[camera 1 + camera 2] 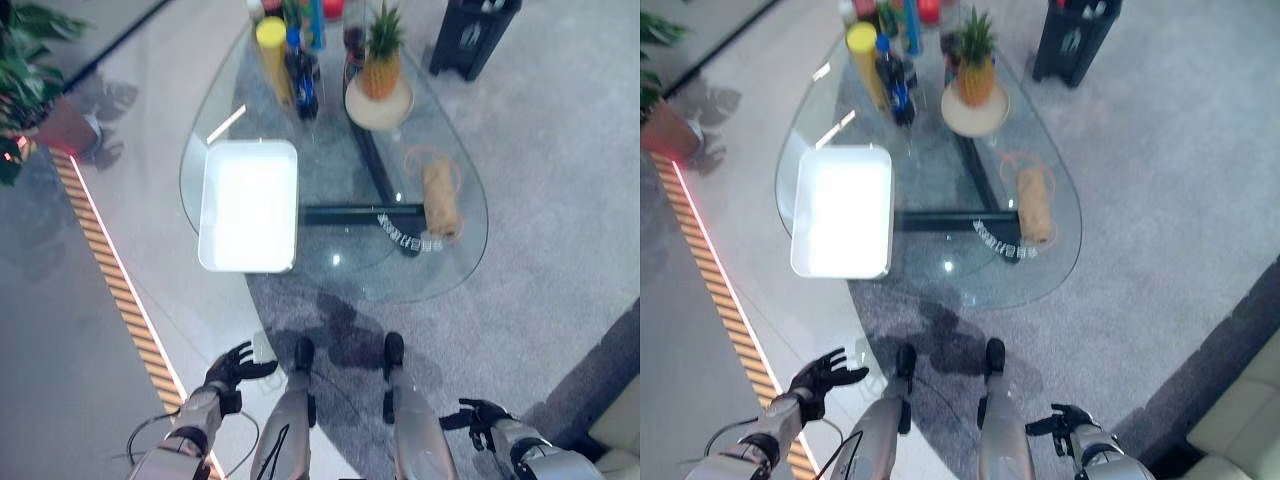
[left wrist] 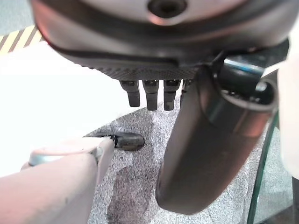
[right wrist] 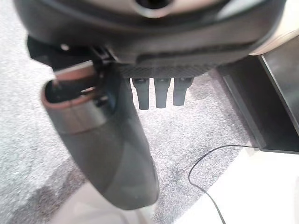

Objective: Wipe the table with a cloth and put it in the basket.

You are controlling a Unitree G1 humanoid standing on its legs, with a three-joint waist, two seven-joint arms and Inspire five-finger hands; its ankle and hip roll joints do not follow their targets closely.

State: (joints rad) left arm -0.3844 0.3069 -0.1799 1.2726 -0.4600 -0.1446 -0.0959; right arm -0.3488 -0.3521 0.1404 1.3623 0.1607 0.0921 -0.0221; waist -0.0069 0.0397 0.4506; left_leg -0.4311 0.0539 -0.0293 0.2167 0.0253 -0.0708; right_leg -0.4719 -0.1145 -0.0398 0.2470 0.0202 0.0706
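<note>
Tan cloth (image 1: 441, 197) rolled on glass table (image 1: 350, 275)

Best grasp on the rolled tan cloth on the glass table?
My guess: pinch the rolled tan cloth across its middle, from above. It lies flat on the glass table, long axis running away from the robot, on its right side, so the right hand suits.

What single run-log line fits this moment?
left hand: open, low, empty | right hand: open, low, empty | cloth: rolled on glass table, untouched | white basket: on table | wiping: not started
</note>
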